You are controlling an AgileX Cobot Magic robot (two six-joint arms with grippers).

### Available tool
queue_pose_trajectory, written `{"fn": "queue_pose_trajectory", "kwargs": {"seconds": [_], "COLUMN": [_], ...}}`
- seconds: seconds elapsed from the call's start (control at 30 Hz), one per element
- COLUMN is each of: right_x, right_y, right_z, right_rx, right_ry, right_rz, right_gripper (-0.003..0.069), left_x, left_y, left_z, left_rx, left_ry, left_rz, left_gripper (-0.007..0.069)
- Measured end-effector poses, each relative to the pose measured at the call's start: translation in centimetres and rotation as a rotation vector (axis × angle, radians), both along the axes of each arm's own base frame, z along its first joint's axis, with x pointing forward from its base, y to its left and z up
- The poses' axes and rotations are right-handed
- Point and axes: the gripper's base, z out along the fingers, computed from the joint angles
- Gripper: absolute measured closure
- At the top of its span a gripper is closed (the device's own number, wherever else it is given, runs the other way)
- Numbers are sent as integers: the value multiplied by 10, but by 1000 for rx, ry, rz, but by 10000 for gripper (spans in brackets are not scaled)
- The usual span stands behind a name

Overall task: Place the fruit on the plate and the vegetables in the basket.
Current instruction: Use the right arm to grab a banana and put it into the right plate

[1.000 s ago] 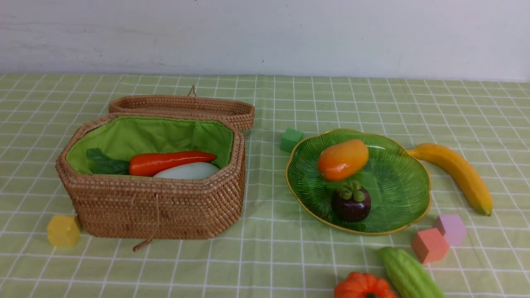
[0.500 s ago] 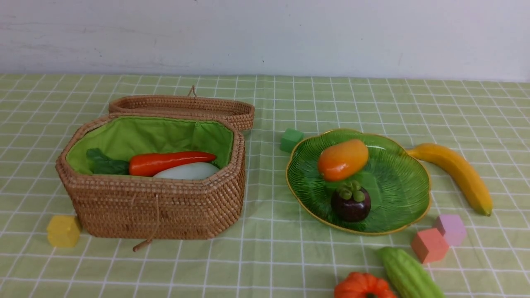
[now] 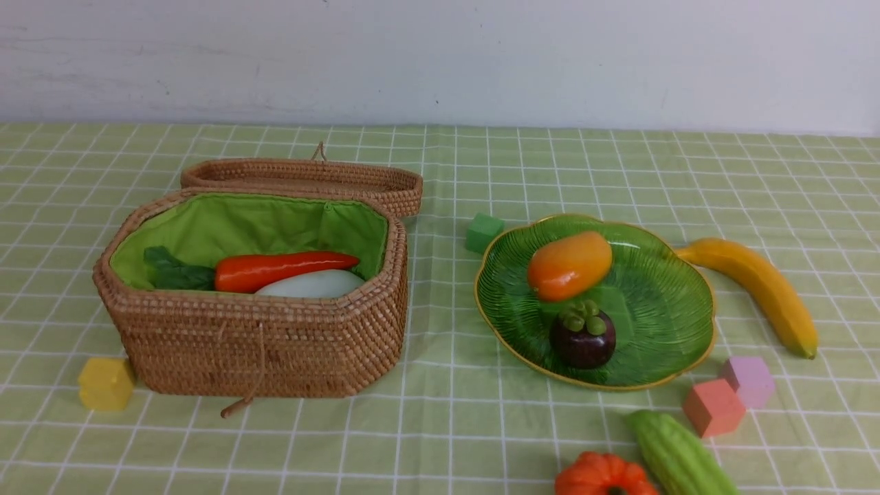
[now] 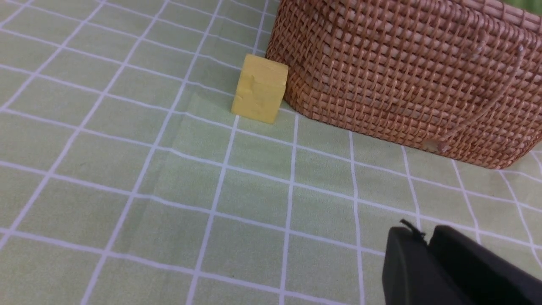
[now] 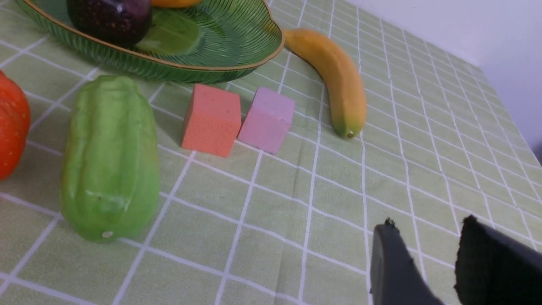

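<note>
The wicker basket stands open at the left, holding the red-orange carrot and the white radish. On the green plate lie the mango and the dark mangosteen. The banana rests on the cloth just right of the plate. Near the front edge lie the pumpkin and the green gourd. No arm shows in the front view. My left gripper is shut and empty over bare cloth near the basket. My right gripper is open and empty, apart from the gourd and banana.
Foam cubes are scattered about: yellow against the basket's front left corner, green behind the plate, orange and pink beside the gourd. The basket's lid lies open behind it. A white wall bounds the table's far edge.
</note>
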Motion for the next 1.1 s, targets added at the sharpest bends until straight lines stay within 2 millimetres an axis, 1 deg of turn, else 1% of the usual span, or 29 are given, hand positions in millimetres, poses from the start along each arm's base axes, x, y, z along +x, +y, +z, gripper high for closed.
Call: {"fn": "queue_pose_trajectory", "kwargs": {"seconds": [0.2, 0.3, 0.4, 0.43, 0.47, 0.5, 0.7, 0.77, 0.87, 0.9, 0.93, 0.97, 1.0, 1.03, 1.07, 1.1], "right_x": [0, 1, 2, 3, 3, 3, 1, -1, -7, -8, -11, -12, -18, -20, -26, -31], "right_y": [0, 1, 3, 5, 6, 8, 13, 14, 17, 17, 17, 16, 12, 9, 5, 2], "right_z": [0, 2, 10, 17, 19, 25, 42, 48, 61, 64, 70, 72, 86, 94, 110, 124], "right_rx": [0, 2, 9, 12, 12, 15, 16, 45, 171, 217, 302, 360, 528, 610, 714, 778], "right_ry": [0, -31, -110, -188, -218, -286, -465, -538, -681, -702, -768, -787, -859, -886, -928, -957], "right_rz": [0, 9, 33, 55, 64, 84, 139, 161, 206, 212, 230, 234, 241, 239, 232, 225], "right_gripper": [419, 419, 419, 419, 419, 419, 419, 419, 419, 419, 419, 419, 419, 419, 419, 419], "left_x": [0, 0, 0, 0, 0, 0, 0, 0, 0, 0, 0, 0, 0, 0, 0, 0], "left_y": [0, 0, 0, 0, 0, 0, 0, 0, 0, 0, 0, 0, 0, 0, 0, 0], "left_z": [0, 0, 0, 0, 0, 0, 0, 0, 0, 0, 0, 0, 0, 0, 0, 0], "left_rx": [0, 0, 0, 0, 0, 0, 0, 0, 0, 0, 0, 0, 0, 0, 0, 0], "left_ry": [0, 0, 0, 0, 0, 0, 0, 0, 0, 0, 0, 0, 0, 0, 0, 0], "left_rz": [0, 0, 0, 0, 0, 0, 0, 0, 0, 0, 0, 0, 0, 0, 0, 0], "left_gripper": [557, 557, 557, 557, 557, 557, 551, 549, 546, 545, 545, 543, 542, 541, 539, 538]}}
